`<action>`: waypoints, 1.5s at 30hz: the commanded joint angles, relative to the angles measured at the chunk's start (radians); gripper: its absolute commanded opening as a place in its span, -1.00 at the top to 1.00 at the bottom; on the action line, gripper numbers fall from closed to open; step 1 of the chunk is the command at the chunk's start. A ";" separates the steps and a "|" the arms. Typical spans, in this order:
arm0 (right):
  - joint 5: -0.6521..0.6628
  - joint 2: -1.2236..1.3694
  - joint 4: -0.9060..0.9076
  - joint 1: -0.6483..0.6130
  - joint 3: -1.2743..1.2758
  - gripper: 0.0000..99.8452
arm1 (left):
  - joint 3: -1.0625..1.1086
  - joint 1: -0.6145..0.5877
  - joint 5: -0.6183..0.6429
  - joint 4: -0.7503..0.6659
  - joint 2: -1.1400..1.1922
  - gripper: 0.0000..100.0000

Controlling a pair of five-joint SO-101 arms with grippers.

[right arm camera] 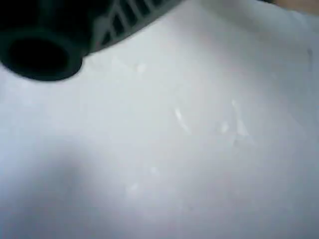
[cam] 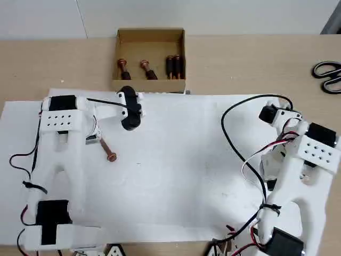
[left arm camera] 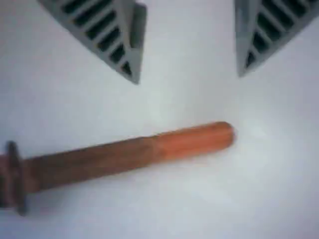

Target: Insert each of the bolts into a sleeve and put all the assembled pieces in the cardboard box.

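A copper-coloured bolt lies on the white sheet, its head toward the table's front. In the left wrist view the bolt lies flat on the sheet, and my left gripper hovers open just above its shaft end, touching nothing. In the high view the left gripper points down over the bolt's far end. My right gripper is shut on a black sleeve, held above the sheet with its open bore showing. The right arm stands at the sheet's right side.
The cardboard box stands at the back, just beyond the sheet, with several assembled pieces inside. Scissors lie at the far right on the bare wooden table. Cables trail from the right arm over the sheet.
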 commanded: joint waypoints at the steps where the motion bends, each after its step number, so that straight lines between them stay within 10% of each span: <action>1: -0.003 -0.038 0.004 0.007 -0.006 0.98 | -0.005 -0.005 -0.149 -0.061 -0.006 0.74; 17: -0.003 -0.038 0.004 0.007 0.002 0.98 | 0.079 0.005 -0.597 0.009 -0.008 0.75; 45: -0.003 -0.140 0.038 0.005 0.021 0.98 | 0.315 0.068 -0.468 -0.158 -0.006 0.78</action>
